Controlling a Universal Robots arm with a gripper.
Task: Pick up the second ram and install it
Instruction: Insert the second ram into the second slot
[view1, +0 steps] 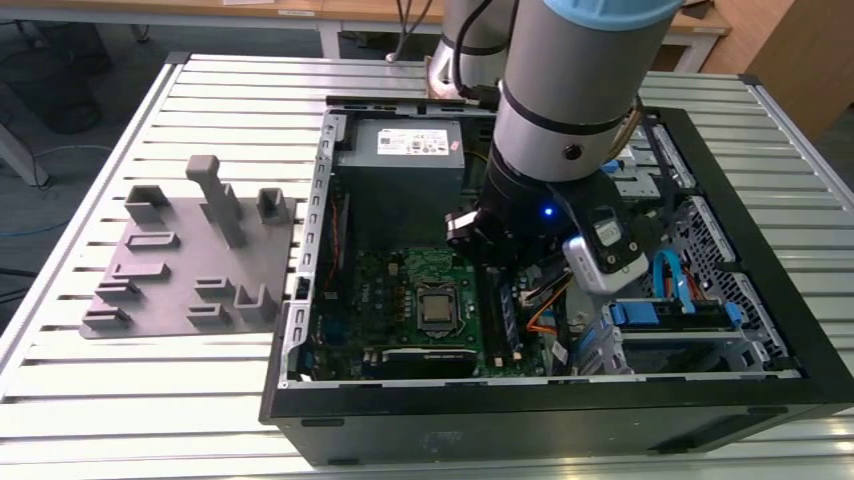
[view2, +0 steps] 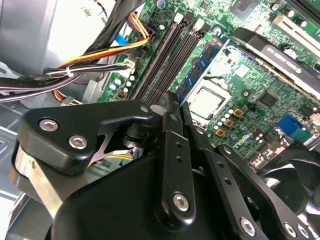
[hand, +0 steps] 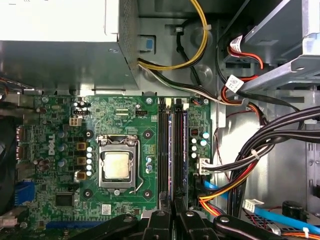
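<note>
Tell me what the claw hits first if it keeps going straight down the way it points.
Most likely the RAM slots on the motherboard: in both wrist views the claw points at them, beside the CPU socket. Depth is unclear, so the remaining gap cannot be judged.

A white label is sitting on the power supply, at about eleven o'clock in the case, print illegible. White lettering is marking the motherboard.

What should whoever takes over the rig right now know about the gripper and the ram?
Gripper: shut, holding a ram stick, low inside the case over the middle of the motherboard's memory slots.
Ram: a blue-green ram stick stands in one slot.
Done: that stick is off the table and in a slot.
Left: I cannot tell whether it is the second ram, nor whether it is fully latched.
</note>
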